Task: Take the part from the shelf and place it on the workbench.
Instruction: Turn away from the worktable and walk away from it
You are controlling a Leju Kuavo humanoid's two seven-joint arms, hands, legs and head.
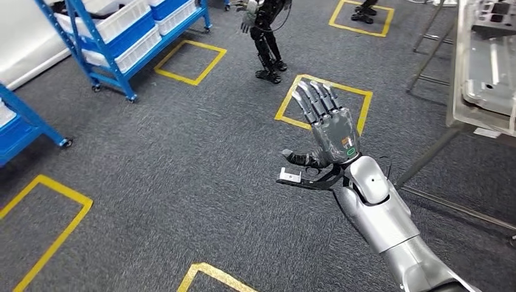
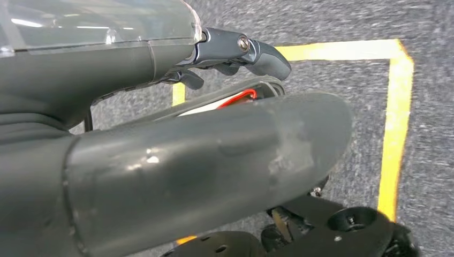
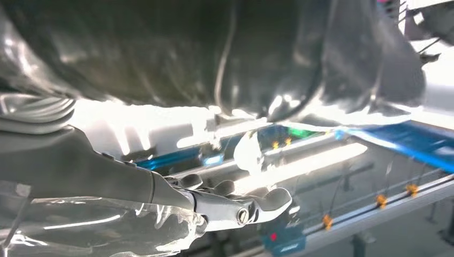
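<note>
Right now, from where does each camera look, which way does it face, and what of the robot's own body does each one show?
Head view: high on the body, facing forward and down at grey carpet, the blue shelf and the workbench; shows the silver right arm and right hand, fingers spread.
Left wrist view: behind the left hand, facing down at carpet and yellow tape.
Right wrist view: behind the right hand, facing glare-blurred rails.
Shared: head and left wrist views both show carpet and yellow tape.

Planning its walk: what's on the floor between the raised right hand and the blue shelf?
Head view: grey carpet, with one yellow floor square and a black robot's legs between right hand and blue shelf.
</note>
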